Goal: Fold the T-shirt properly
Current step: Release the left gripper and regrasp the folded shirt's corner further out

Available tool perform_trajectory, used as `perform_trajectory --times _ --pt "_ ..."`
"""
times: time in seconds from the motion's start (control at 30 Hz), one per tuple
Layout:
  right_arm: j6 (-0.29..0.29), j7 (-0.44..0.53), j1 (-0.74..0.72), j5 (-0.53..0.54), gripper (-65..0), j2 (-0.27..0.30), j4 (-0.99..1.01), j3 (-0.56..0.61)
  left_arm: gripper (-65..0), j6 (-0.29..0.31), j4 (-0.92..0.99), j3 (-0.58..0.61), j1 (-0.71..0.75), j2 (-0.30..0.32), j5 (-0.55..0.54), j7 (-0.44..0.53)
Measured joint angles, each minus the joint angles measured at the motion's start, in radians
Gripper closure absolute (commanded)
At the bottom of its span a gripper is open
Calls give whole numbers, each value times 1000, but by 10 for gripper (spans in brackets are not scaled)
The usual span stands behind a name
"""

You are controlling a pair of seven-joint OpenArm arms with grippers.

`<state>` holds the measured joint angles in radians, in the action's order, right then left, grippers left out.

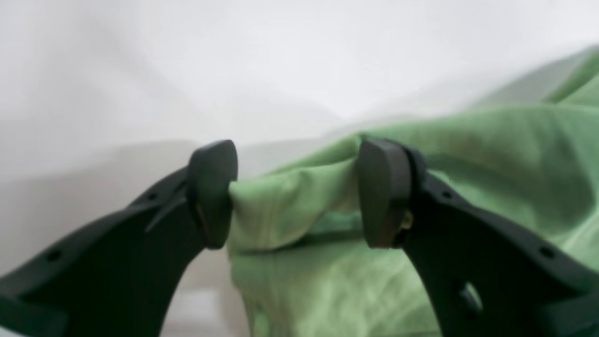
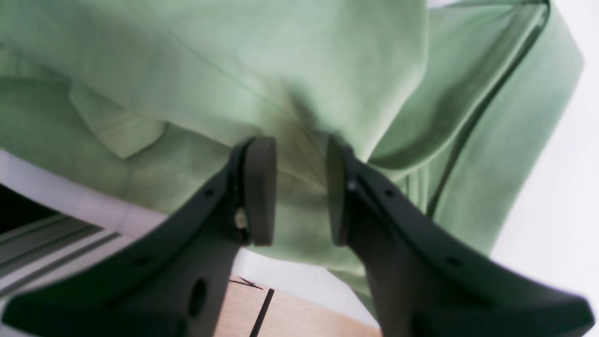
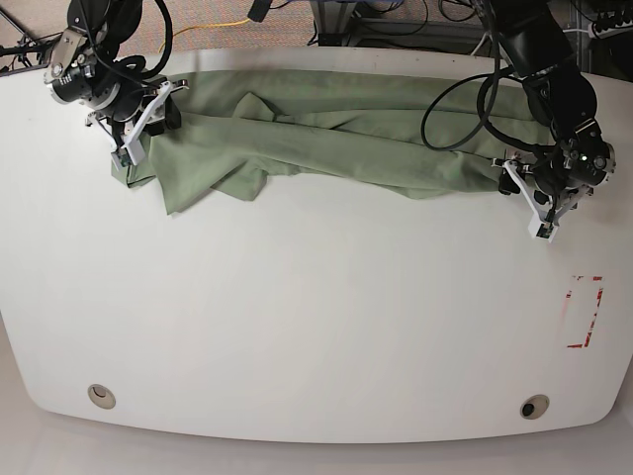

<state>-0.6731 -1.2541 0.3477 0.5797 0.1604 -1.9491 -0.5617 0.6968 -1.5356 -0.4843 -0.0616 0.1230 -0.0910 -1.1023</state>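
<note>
Fingers [image 1: 206, 196] of the left gripper [image 1: 297, 194] stand well apart with a bunched fold of the T-shirt [image 1: 290, 210] filling the gap from pad to pad, but they are not yet clamped on the cloth. In the base view this gripper [image 3: 534, 193] sits at the right end of the shirt [image 3: 336, 134], at the right of the frame. The right gripper [image 2: 299, 192] has its fingers [image 2: 259, 187] closer together, with a ridge of shirt [image 2: 262, 70] running between the pads; whether they actually pinch it I cannot tell. In the base view it [image 3: 138, 124] is at the upper left, on the shirt's left end. The shirt lies stretched and rumpled across the upper part of the white tabletop [image 3: 316, 317], from left gripper to right, one corner hanging lower near the upper left.
</note>
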Motion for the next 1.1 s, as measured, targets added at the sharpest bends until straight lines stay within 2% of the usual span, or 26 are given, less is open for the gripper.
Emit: perform_trajectory --times 0.17,0.2,0.27,0.33,0.4,0.57,0.83,1.0,1.1 --pt "-8 1 0 0 -171 -3 0 0 -376 0 29 35 2 -2 -7 9" --pt "-8 0 0 1 -171 -3 0 0 -357 0 27 35 8 -2 -6 10" --pt "-8 0 0 -1 -171 -1 0 -2 -262 0 19 34 16 -1 -10 12" --pt "-8 0 0 0 -171 0 0 -2 -103 0 16 34 18 0 -10 11" --pt "-8 0 0 0 -171 -3 0 -2 -24 0 17 34 16 0 -3 11" --pt "-8 0 0 0 -171 -2 0 -8 -39 0 4 34 18 -1 0 10" --pt "-8 0 0 -2 -171 -2 0 -3 -42 0 -255 36 85 -1 1 0" --pt "-8 1 0 1 -171 -2 0 -2 -42 1 -340 95 131 14 -14 21" --pt "-8 0 0 0 -171 -2 0 -2 -46 4 -366 119 181 36 -5 0"
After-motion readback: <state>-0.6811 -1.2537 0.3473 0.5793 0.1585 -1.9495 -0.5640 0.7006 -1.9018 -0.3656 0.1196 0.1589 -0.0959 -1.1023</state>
